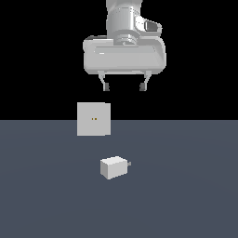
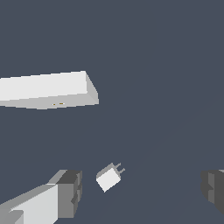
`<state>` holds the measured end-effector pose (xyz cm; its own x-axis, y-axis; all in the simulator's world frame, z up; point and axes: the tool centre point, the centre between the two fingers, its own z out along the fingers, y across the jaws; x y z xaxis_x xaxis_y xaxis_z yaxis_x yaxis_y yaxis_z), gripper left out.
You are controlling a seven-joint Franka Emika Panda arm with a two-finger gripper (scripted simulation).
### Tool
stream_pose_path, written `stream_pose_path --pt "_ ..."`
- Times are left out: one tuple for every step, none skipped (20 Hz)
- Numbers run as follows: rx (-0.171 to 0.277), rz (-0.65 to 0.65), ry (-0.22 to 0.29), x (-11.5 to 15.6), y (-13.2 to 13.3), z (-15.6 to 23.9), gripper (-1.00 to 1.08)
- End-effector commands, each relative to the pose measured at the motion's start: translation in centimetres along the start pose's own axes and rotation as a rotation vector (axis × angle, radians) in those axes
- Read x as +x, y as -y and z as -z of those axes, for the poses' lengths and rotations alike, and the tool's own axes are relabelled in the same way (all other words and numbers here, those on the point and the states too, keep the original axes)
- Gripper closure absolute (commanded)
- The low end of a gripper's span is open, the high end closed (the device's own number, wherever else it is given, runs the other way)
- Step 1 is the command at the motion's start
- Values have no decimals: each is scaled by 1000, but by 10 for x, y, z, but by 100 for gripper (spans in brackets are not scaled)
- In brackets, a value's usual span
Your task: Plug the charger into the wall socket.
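Claw: claw [image 1: 123,86] hangs high above the desk [image 1: 186,195], jaws spread wide, holding nothing.
Charger: charger [image 1: 113,167] lies on the desk well below the claw, prong pointing to the exterior view's right, away from the wall socket [image 1: 94,119].
Risk: charger sits skewed between the fingers; an unturned descent could nudge it or grip it crooked, so the prong misses the socket holes.

the charger [image 1: 113,167] is laid on the floor [image 1: 186,195], its prong turned toward the exterior view's right. the wall socket [image 1: 94,119] is stood upright behind it, slightly toward the exterior view's left and well apart. the gripper [image 1: 124,86] is held high above both, touching neither.
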<state>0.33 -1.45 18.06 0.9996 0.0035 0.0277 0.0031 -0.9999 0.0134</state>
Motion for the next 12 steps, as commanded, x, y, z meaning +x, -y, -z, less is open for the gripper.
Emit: stream_pose_path --pt "0 0 0 0 0 0 -92" --pt "0 -1 0 0 0 0 -92" --pt "0 -2 0 0 0 0 -92" --pt "-1 -6 -1 -1 0 -1 -92" --pt "-1 -10 -2 -1 0 -1 -92" --pt "-2 -16 -3 -2 0 -2 -92" --pt "-2 -23 -4 -3 0 -2 -92" --pt "-3 -31 -6 -3 0 -3 -92" --pt "-4 -40 -8 -4 -1 -4 -92" --pt "-5 -50 -10 -6 -1 -6 -92" --pt "-6 -62 -12 -7 -1 -7 -92" --pt "-8 -75 -14 -8 -1 -8 -92"
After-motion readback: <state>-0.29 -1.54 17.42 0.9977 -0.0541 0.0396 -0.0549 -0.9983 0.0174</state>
